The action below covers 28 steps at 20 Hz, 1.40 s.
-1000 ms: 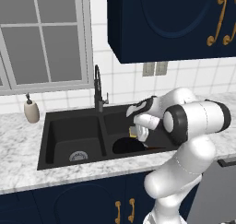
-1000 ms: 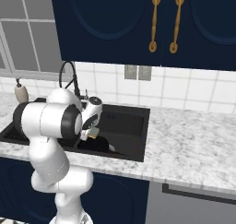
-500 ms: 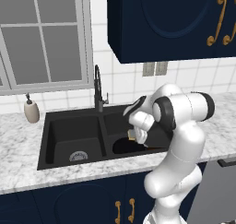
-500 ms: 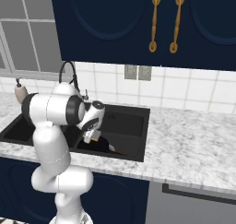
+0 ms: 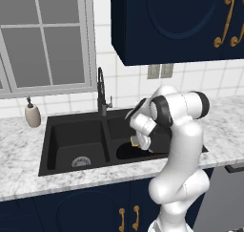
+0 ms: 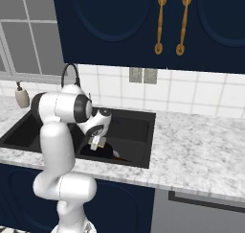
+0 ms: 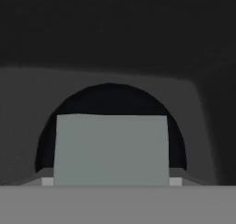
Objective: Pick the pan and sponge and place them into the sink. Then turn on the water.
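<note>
- Black matte double sink (image 5: 62,131) sits in a pale marbled counter (image 6: 201,150), under a window and dark blue wall cupboards.
- White robot arm bends down over the right-hand basin, its claw (image 5: 139,141) low inside the bowl, likely so that what it carries can be let go close to the bottom rather than dropped from height.
- Round black pan (image 5: 127,151) already lies in that right basin, under the claw; a bit of its brown handle (image 6: 120,158) shows at the near rim in the right base view.
- Small yellow block, the sponge (image 5: 137,141), shows at the claw tips. In the hand view its grey-green face (image 7: 110,149) sits flat between the fingertips, with the pan's dark round behind it, so the claw looks to be pinching the sponge across its width.
- Tall dark gooseneck faucet (image 5: 101,92) stands behind the divider between the basins; no blue stream runs, so the water step is not yet done.
- Beige soap dispenser (image 5: 32,114) stands on the counter left of the sink.
- Hard to tell: the wrist hides much of the pan, the fingertips are cut off low in the hand view, and whether the sponge touches the pan cannot be made out.
</note>
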Available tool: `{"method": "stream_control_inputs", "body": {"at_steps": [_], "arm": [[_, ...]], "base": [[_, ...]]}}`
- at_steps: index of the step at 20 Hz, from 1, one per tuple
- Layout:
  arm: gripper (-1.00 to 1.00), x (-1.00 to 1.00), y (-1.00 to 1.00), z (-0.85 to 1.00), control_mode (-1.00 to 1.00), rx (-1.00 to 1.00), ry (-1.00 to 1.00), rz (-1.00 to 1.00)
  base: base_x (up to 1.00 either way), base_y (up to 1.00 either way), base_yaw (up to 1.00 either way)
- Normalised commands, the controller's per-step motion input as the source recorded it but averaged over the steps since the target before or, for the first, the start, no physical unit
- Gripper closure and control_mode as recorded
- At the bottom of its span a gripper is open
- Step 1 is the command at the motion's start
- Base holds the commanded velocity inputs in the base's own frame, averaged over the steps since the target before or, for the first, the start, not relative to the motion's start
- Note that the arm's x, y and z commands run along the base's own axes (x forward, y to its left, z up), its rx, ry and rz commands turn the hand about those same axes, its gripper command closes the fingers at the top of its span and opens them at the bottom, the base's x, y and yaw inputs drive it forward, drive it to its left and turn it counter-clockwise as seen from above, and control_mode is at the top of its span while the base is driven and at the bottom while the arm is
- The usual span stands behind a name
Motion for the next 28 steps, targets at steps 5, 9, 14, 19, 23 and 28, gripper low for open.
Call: {"method": "stream_control_inputs", "body": {"at_steps": [5, 9, 14, 19, 23, 28], "arm": [[1.0, 0.39, -0.04, -0.24, -1.0, 0.0, 0.0, 0.05], [1.0, 0.3, -0.06, -0.31, -1.0, 0.0, 0.0, 0.06], [1.0, 0.28, -0.01, -0.32, -1.0, 0.0, 0.0, 0.06], [1.0, 0.29, 0.0, -0.33, -1.0, 0.0, 0.0, 0.06], [1.0, 0.16, 0.0, -0.34, -1.0, 0.0, 0.0, 0.07], [1.0, 0.0, 0.06, -0.27, -1.0, -0.04, 0.0, 0.1]], "base": [[0.0, 0.0, 0.0], [0.0, 0.0, 0.0], [0.0, 0.0, 0.0], [0.0, 0.0, 0.0], [0.0, 0.0, 0.0], [0.0, 0.0, 0.0]]}}
